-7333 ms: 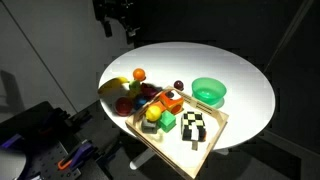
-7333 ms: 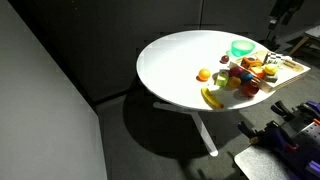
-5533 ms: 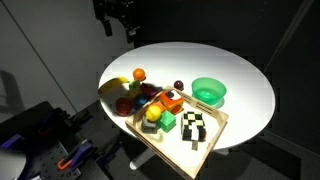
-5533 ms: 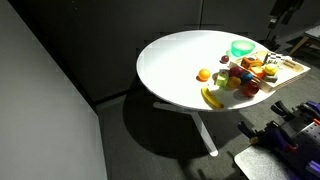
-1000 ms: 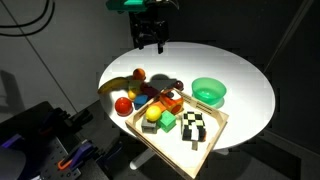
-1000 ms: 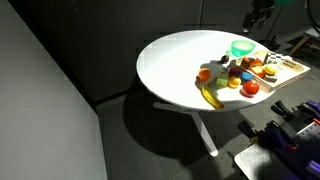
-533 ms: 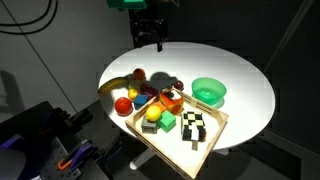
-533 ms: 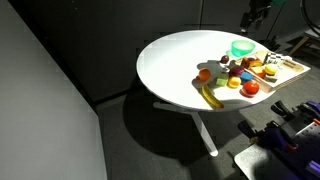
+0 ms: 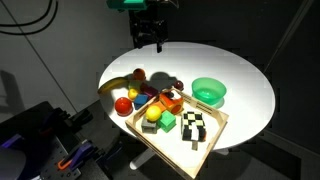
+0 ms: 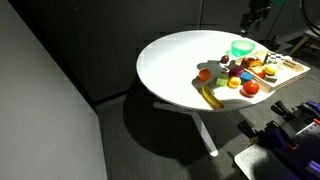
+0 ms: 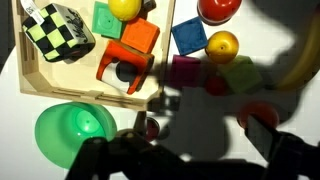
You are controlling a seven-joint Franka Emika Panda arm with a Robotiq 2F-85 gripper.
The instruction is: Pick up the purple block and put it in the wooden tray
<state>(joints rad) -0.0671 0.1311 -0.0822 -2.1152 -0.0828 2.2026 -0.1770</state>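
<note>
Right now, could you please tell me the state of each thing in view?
gripper: open, empty, above the table.
wooden tray: flat on the table, holding the checkered block.
purple block: on the table, outside the wooden tray.
green bowl: upright, empty.

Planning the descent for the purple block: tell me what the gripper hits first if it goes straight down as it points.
The gripper probably meets the purple block itself; depth is unclear.
</note>
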